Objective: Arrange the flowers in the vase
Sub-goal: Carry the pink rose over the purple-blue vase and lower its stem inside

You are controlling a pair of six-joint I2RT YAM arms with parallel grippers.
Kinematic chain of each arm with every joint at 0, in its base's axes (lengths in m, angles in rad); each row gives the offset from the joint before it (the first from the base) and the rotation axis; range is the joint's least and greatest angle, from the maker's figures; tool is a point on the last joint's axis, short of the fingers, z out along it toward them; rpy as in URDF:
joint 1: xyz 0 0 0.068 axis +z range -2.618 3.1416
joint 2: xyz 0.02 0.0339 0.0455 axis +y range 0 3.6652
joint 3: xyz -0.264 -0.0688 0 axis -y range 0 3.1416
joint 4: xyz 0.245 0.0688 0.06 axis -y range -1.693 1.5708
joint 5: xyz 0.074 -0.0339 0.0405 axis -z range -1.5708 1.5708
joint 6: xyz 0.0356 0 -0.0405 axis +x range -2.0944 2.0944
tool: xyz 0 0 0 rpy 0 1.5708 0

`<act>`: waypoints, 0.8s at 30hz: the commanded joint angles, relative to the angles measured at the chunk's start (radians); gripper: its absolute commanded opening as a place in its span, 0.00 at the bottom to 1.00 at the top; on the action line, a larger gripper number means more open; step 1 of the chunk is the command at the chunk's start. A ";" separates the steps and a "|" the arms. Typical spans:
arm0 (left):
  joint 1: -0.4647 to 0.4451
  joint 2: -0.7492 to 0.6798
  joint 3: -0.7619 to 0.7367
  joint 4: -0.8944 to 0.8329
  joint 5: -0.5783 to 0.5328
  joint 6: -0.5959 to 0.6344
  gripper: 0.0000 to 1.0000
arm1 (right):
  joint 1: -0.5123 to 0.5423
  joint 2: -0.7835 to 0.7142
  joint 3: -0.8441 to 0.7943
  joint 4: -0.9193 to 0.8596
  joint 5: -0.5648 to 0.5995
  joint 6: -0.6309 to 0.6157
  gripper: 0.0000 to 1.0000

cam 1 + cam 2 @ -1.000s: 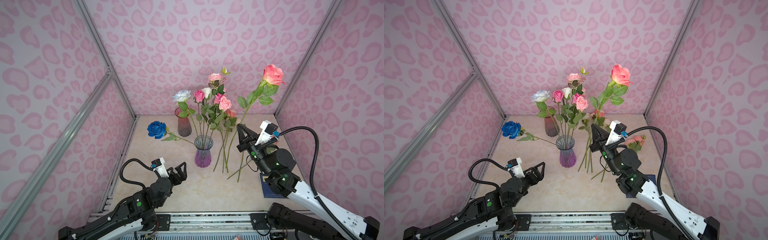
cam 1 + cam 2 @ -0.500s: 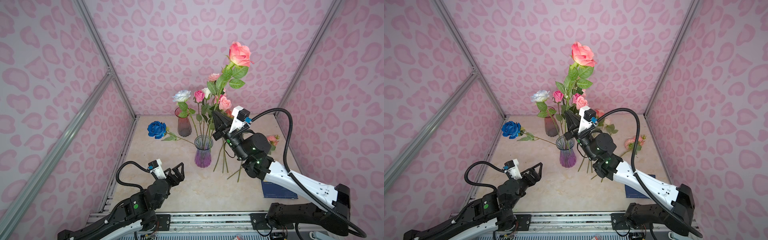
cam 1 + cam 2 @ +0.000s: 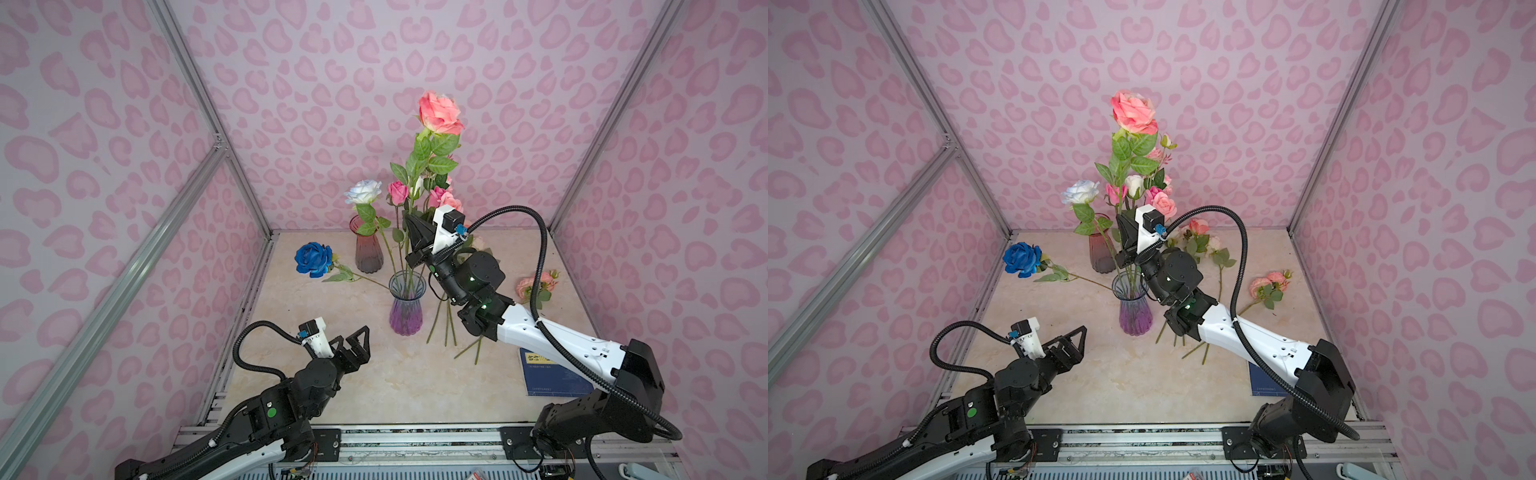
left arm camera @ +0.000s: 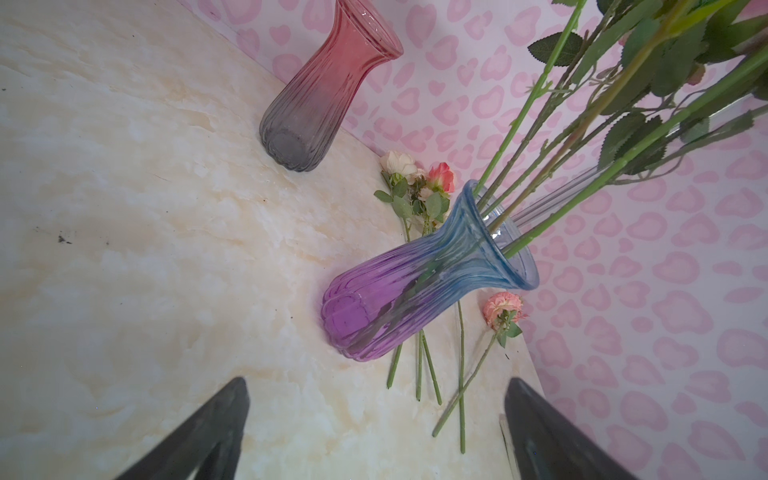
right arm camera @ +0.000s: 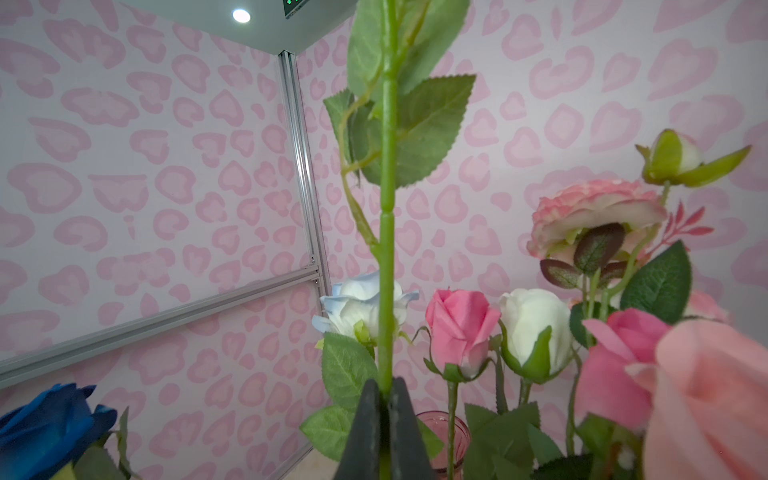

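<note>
While the left gripper (image 3: 351, 335) hovers low over the near-left part of the marble-look table (image 3: 374, 386) with its jaws spread wide and nothing between them, the flowers (image 3: 398, 192) are gathered farther back. Farthest left, the deep blue rose (image 3: 313, 259) leans out sideways, its stem running to the rim of the purple vase (image 3: 405, 309). Behind that vase and a little left, a red vase (image 3: 368, 249) stands upright near the back wall. A white-blue rose (image 3: 363, 192) and several pink and cream heads rise on stems that stand in the purple vase. Well above its mouth, the right gripper (image 5: 385, 388) points upward, its jaws pressed together on the green stem of a tall coral rose (image 3: 440, 114), held upright above the others; whether the stem's lower end is inside the vase I cannot tell. Right of the vase, loose stems (image 3: 448, 328) lie flat on the table, with a small pink bloom (image 3: 536, 284) near the right wall. A blue book (image 3: 548, 378) lies at the near right, partly under the arm.
</note>
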 commanded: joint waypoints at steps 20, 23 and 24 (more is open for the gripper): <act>0.002 0.081 0.010 0.038 0.018 -0.001 0.96 | 0.059 -0.096 -0.309 -0.047 0.123 0.049 0.06; 0.000 0.083 0.009 0.037 0.018 -0.002 0.96 | 0.059 -0.090 -0.301 -0.069 0.145 0.049 0.10; 0.003 0.083 0.011 0.037 0.021 -0.003 0.96 | 0.060 -0.088 -0.298 -0.078 0.145 0.048 0.11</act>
